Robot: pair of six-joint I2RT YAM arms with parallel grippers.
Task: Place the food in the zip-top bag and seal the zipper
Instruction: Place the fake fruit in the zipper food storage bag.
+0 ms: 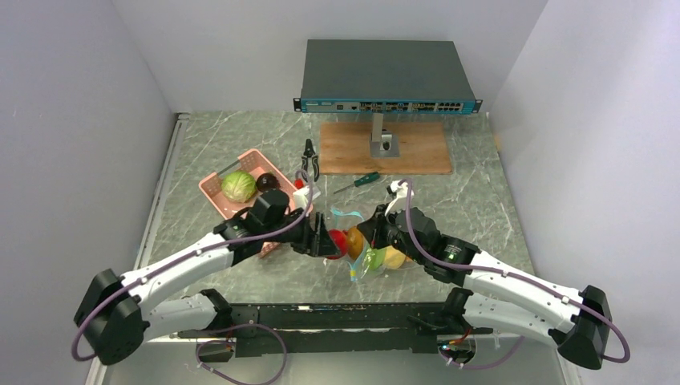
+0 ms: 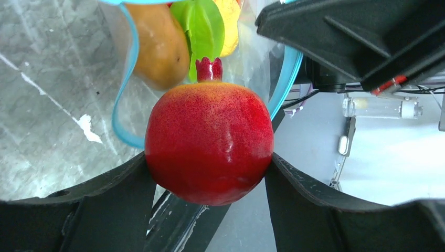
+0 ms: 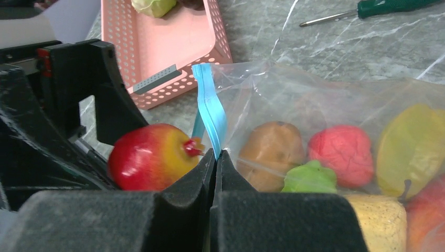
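My left gripper (image 2: 210, 168) is shut on a red pomegranate (image 2: 209, 142), both fingers pressed to its sides, crown pointing at the bag's mouth. In the top view the pomegranate (image 1: 338, 243) hangs just left of the zip-top bag (image 1: 381, 253). My right gripper (image 3: 216, 155) is shut on the teal-blue zipper (image 3: 210, 107) strip, holding the mouth up. Inside the clear zip-top bag (image 3: 315, 100) lie several pieces of food: a brown potato (image 3: 270, 152), a red fruit (image 3: 341, 152), a green piece (image 3: 309, 178) and yellow ones (image 3: 409, 152).
A pink basket (image 1: 232, 200) at the left holds a cabbage (image 1: 238, 186) and a dark fruit (image 1: 267, 181). Black pliers (image 1: 310, 158) and a green-handled screwdriver (image 1: 359, 181) lie behind the bag. A network switch (image 1: 385, 76) stands on a wooden board (image 1: 385, 147) at the back.
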